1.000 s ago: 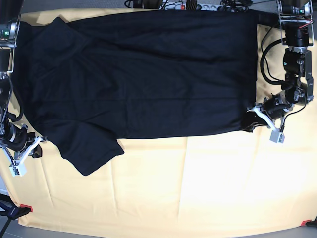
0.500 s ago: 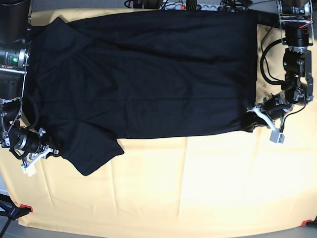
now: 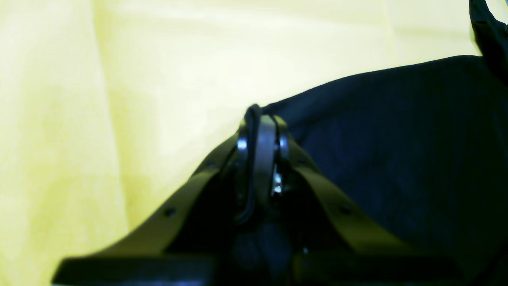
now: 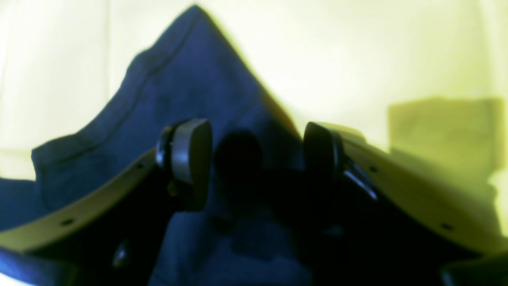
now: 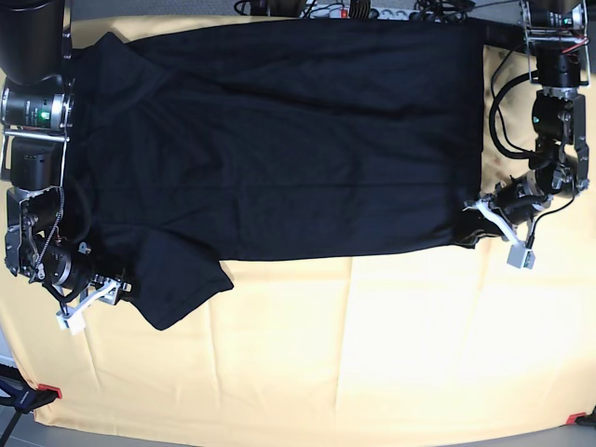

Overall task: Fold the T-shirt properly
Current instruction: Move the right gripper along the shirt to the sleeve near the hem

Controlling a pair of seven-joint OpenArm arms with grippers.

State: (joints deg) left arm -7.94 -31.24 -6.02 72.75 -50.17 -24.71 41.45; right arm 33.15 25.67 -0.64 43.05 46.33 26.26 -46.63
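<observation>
The black T-shirt (image 5: 279,140) lies spread flat on the yellow cloth (image 5: 372,354), with one short sleeve (image 5: 177,279) sticking out at the lower left. My left gripper (image 5: 475,212) is at the shirt's lower right hem corner and is shut on it. In the left wrist view its fingers (image 3: 260,127) pinch a dark fold of the T-shirt (image 3: 397,139). My right gripper (image 5: 119,285) sits at the left edge of the sleeve. It stands open (image 4: 254,151), with the sleeve (image 4: 178,79) lying under and between its fingers (image 4: 186,159).
Cables and a power strip (image 5: 354,9) run along the far edge. Red clamps (image 5: 47,389) hold the cloth at the near corners. The right arm's body (image 5: 37,56) stands at the far left, the left arm's (image 5: 554,56) at the far right.
My right arm has moved right, up to the sleeve's edge, and its gripper has gone from shut to open. The left arm and the shirt have not moved.
</observation>
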